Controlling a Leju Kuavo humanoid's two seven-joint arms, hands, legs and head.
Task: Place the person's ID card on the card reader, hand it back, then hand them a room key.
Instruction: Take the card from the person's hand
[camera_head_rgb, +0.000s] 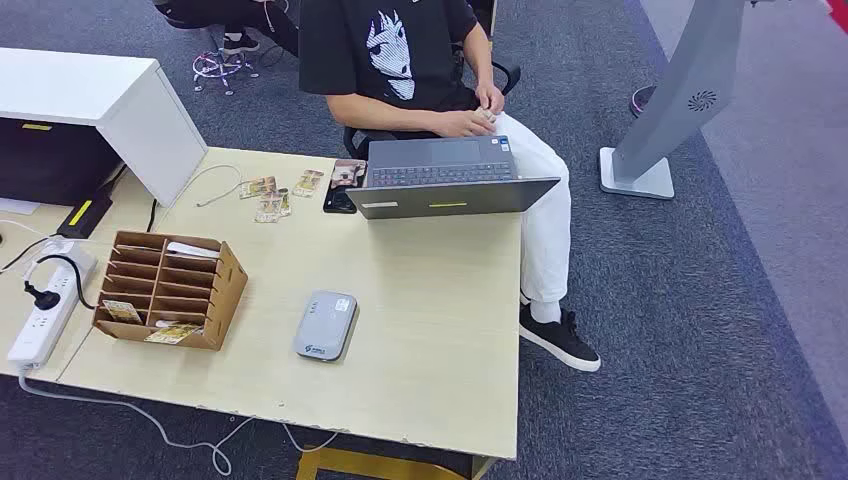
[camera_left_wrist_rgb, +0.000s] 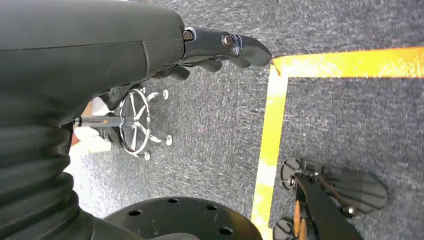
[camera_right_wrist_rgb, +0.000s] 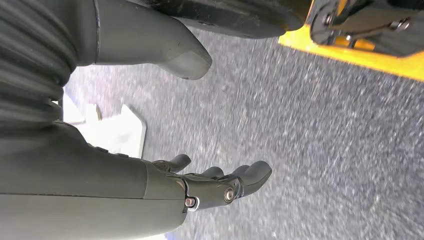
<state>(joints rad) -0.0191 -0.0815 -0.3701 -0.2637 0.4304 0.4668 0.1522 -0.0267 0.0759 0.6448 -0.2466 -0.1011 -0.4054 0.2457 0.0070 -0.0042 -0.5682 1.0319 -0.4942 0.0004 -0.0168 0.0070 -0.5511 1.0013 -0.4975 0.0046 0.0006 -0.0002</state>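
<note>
A grey card reader (camera_head_rgb: 326, 325) lies on the light wooden table (camera_head_rgb: 440, 330), near its front. To its left stands a cardboard slotted organiser (camera_head_rgb: 168, 289) with a few cards in its slots. A seated person in a black shirt holds a small card (camera_head_rgb: 488, 116) in both hands behind an open laptop (camera_head_rgb: 447, 178). My left hand (camera_left_wrist_rgb: 220, 50) hangs over grey carpet with fingers spread and nothing in it. My right hand (camera_right_wrist_rgb: 200, 125) also hangs over carpet, thumb apart from the fingers, holding nothing.
Several loose cards (camera_head_rgb: 270, 195) and a dark phone (camera_head_rgb: 342, 190) lie at the table's far side. A white cabinet (camera_head_rgb: 110, 100) and a power strip (camera_head_rgb: 45, 305) sit at the left. A grey stand (camera_head_rgb: 670, 110) rises on the carpet to the right.
</note>
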